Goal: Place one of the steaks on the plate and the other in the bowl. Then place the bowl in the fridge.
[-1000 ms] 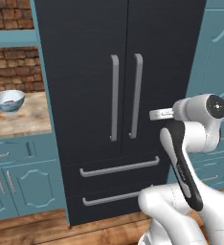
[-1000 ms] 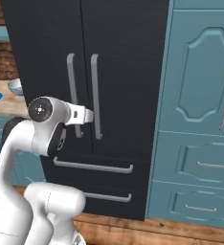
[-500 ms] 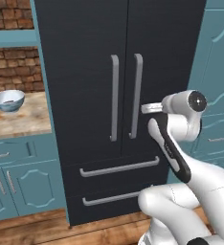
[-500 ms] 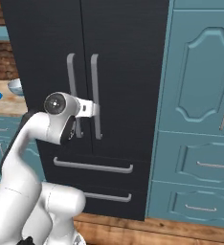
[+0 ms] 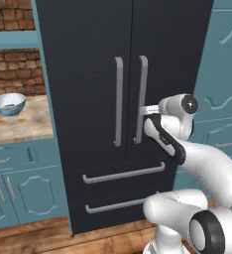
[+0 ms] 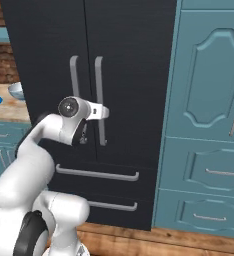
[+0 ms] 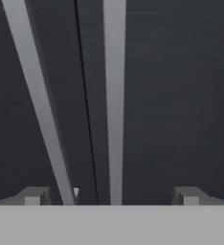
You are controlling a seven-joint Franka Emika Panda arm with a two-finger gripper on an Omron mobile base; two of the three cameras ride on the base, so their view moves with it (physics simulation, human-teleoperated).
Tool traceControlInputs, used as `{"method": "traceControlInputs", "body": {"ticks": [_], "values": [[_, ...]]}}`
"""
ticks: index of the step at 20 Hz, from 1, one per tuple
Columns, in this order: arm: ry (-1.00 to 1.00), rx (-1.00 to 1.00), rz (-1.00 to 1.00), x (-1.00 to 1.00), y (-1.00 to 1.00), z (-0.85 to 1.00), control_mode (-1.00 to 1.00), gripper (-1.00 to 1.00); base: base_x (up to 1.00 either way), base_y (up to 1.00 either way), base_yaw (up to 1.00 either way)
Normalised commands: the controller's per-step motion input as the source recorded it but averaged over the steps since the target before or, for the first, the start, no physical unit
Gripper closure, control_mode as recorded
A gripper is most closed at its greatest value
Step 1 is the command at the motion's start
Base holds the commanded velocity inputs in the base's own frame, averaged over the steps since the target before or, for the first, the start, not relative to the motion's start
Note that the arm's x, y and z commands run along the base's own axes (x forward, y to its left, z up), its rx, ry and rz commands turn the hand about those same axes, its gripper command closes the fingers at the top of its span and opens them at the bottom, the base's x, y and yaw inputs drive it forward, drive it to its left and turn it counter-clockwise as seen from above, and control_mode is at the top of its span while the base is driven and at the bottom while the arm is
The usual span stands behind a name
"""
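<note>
Fingers (image 7: 111, 196) wide open, empty, still short of the fridge (image 5: 88, 59) right door handle (image 5: 141, 99); centre before closing.

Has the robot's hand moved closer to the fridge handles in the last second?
Yes. In the left base view the gripper has swung left, toward the fridge, and now is in front of its right door handle; the fingers are open.

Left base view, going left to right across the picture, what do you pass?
Bowl on the wooden counter → fridge's left door handle → right door handle → gripper reaching for that handle → teal cabinets.
</note>
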Motion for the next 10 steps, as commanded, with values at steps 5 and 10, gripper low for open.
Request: {"method": "traceControlInputs", "body": {"ticks": [5,10], "values": [[0.01,0.00,0.00,0.51,0.01,-0.17,-1.00,-1.00,0.00,0.00,0.00],[0.00,0.00,0.00,0.47,0.01,-0.19,-1.00,-1.00,0.00,0.00,0.00]]}}
